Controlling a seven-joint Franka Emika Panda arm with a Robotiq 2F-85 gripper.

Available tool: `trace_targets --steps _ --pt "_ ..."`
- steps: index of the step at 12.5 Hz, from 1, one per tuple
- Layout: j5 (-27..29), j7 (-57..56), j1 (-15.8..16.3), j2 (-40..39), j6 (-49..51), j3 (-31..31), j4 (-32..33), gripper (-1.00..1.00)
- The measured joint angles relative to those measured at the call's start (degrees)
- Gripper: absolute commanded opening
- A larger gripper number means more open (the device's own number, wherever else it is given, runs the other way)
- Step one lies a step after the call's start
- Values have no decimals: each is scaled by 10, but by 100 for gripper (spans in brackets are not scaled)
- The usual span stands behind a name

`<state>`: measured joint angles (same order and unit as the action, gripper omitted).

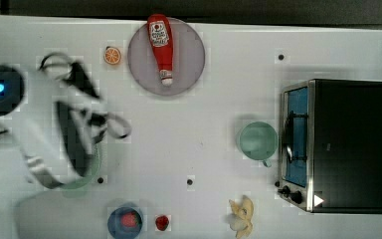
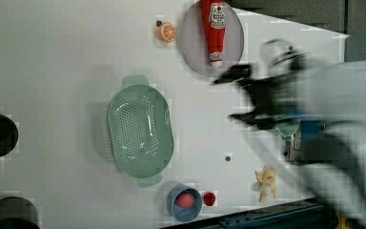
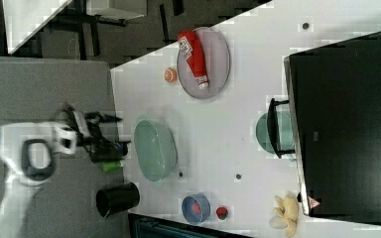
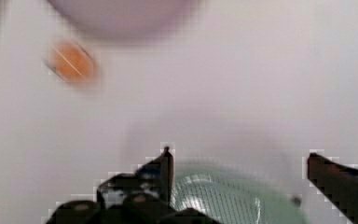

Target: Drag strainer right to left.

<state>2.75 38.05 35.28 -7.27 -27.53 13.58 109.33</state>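
The strainer [image 2: 140,133] is a pale green perforated bowl with small rim tabs, resting on the white table [image 2: 52,71]. In the right view the strainer [image 3: 155,148] lies near the table's left edge. In the top view my arm [image 1: 45,129] covers most of the strainer [image 1: 88,178]. My gripper [image 2: 231,98] hangs raised off the table, open and holding nothing, apart from the bowl. The wrist view shows the gripper [image 4: 242,161] with its two dark fingers [image 4: 165,165] spread wide and the strainer [image 4: 223,200] below them.
A solid mint green cup [image 1: 257,141] stands beside the toaster oven [image 1: 343,144]. A ketchup bottle [image 1: 160,47] lies on a grey plate [image 1: 189,64], with an orange slice [image 1: 112,55] nearby. A blue bowl [image 1: 125,222], a strawberry [image 1: 162,222], a banana [image 1: 242,216] and a black cup [image 3: 117,199] line one side.
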Motion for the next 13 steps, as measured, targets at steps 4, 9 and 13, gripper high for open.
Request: trace_targets --steps 4,9,13 --pt "-35 -215 -36 130 102 158 -65 100" --pt "-100 -324 -112 176 154 243 -46 100" --pt "-113 -326 -95 131 148 207 -27 100"
